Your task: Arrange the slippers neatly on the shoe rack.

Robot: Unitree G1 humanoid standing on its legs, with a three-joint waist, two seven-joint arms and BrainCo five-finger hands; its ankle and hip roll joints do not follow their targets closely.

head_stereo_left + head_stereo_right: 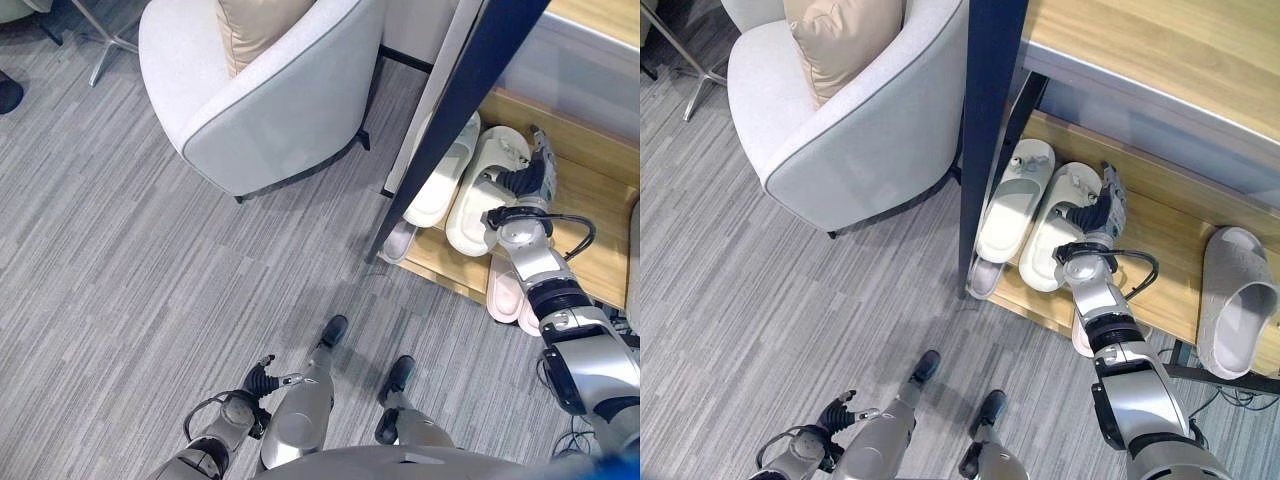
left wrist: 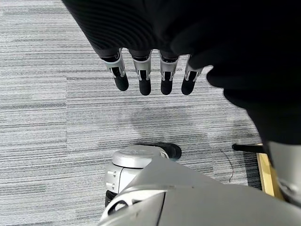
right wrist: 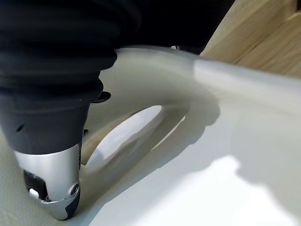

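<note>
While resting on cream slipper (image 1: 1060, 225) | right hand (image 1: 1102, 212) | smooth, open-toed

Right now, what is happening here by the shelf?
The right robot hand rests on a cream slipper on the wooden shoe rack, beside its partner. Whether it grips the slipper is unclear. A grey slipper lies further along. The left robot hand hangs open over the carpet.
</note>
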